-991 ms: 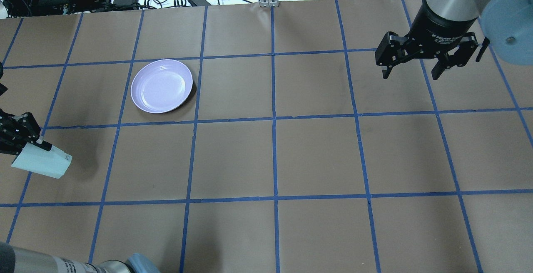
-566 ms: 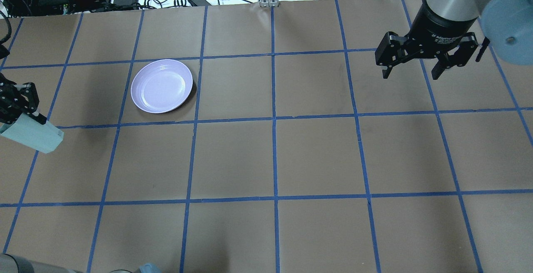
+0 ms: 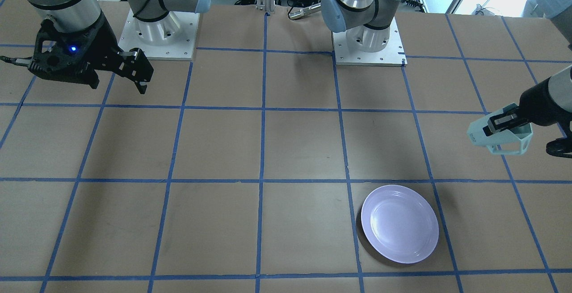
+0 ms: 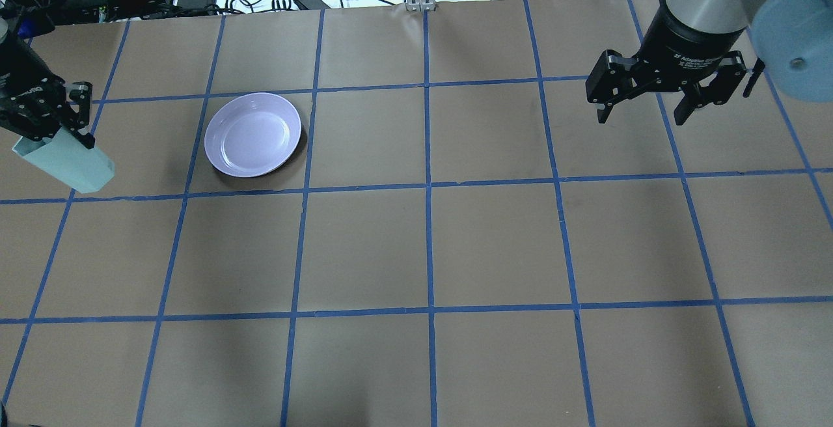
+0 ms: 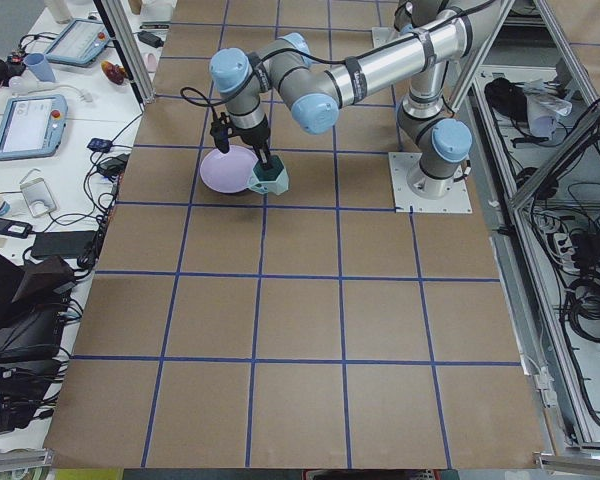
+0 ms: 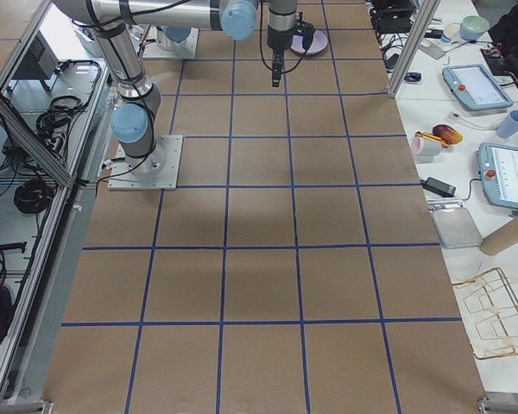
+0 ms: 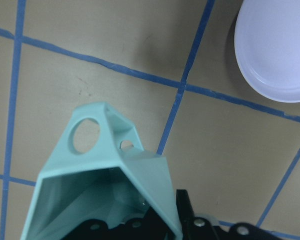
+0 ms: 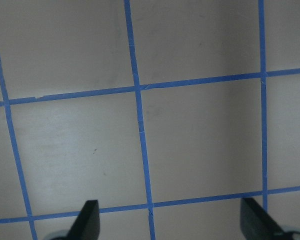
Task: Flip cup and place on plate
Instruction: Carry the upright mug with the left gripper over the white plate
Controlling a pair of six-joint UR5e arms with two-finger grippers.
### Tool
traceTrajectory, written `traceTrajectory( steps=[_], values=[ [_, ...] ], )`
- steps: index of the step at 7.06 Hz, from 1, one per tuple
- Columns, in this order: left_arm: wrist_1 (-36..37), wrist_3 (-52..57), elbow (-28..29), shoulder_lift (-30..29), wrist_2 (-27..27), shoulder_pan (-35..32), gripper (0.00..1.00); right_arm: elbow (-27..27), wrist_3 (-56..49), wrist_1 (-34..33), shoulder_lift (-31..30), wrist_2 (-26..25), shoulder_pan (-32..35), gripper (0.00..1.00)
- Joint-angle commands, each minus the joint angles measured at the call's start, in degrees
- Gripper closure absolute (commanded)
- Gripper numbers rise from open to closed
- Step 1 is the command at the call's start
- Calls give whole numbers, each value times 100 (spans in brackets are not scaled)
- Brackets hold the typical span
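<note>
Left gripper (image 3: 507,124): closed on the cup's wall near the rim, with one finger (image 3: 501,121) outside on a facet. The other goes into the mouth and is hidden in the exterior views.
Cup (image 4: 65,163): carried by the left gripper, tipped well off upright. In the front-facing view the printed base points toward the table's middle and the angular handle hangs on the underside. The left wrist view looks into the teal interior.
Cup position: on the robot's left of the plate (image 4: 252,134), near it but not over it, no contact.
Plate: lies flat on the table (image 4: 494,245), right way up, nothing on it. In the left wrist view its rim shows at the upper right corner.
Right gripper (image 4: 641,111): fingers spread wide, nothing between them, pointing down above the table's far right part, well apart from cup and plate.
Table: brown covering marked in squares by blue tape.
Task status: cup not yet on plate.
</note>
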Motion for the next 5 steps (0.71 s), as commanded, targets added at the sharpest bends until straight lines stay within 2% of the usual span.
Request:
traceTrajectory(
  steps=[1,5],
  values=[
    [76,-400,334,-91,48,-484,100,-4,0,0,3,1,0,0],
    [1094,-699,273,-424,13,-1153,100,-4,0,0,3,-8,0,0]
  ],
)
